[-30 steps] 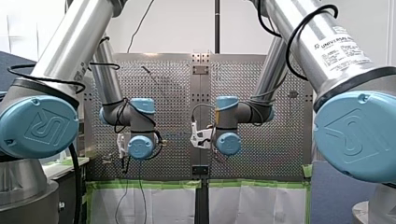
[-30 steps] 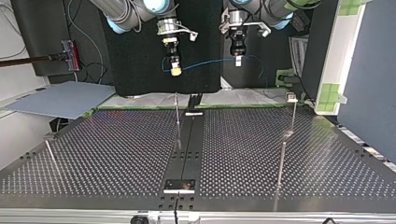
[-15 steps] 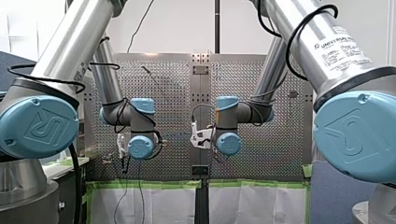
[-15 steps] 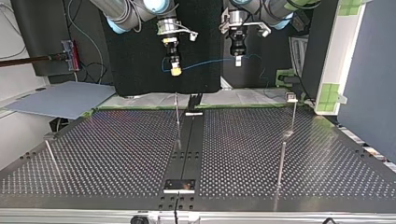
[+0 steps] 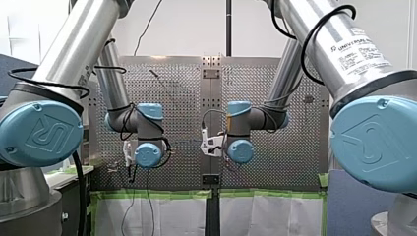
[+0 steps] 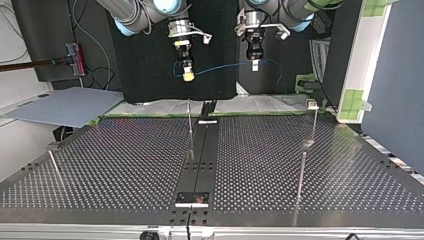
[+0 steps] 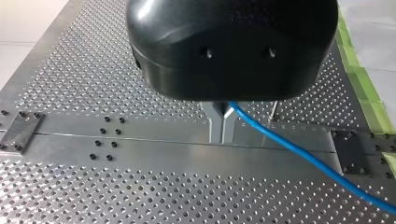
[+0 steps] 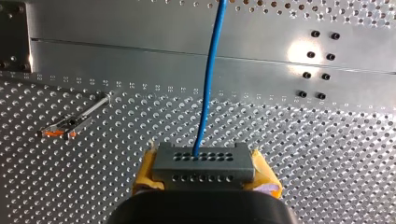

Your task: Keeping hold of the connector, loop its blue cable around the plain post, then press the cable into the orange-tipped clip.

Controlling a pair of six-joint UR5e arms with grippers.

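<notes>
The connector (image 8: pixel 203 161) is being clamped by my right gripper (image 6: pixel 187 75), its blue cable (image 6: pixel 220 67) being pinched to the top view's right by my left gripper (image 6: pixel 255 65).

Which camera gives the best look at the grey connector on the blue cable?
The right wrist view: the connector sits close, clamped between my right gripper's yellow pads. The top view shows it too small to make out; front and left wrist views miss it.

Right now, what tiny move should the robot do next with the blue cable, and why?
Probably lower both arms together toward the table. My right gripper holds the connector and my left gripper pinches the blue cable, which stretches between them, well above the posts and touching none.
</notes>
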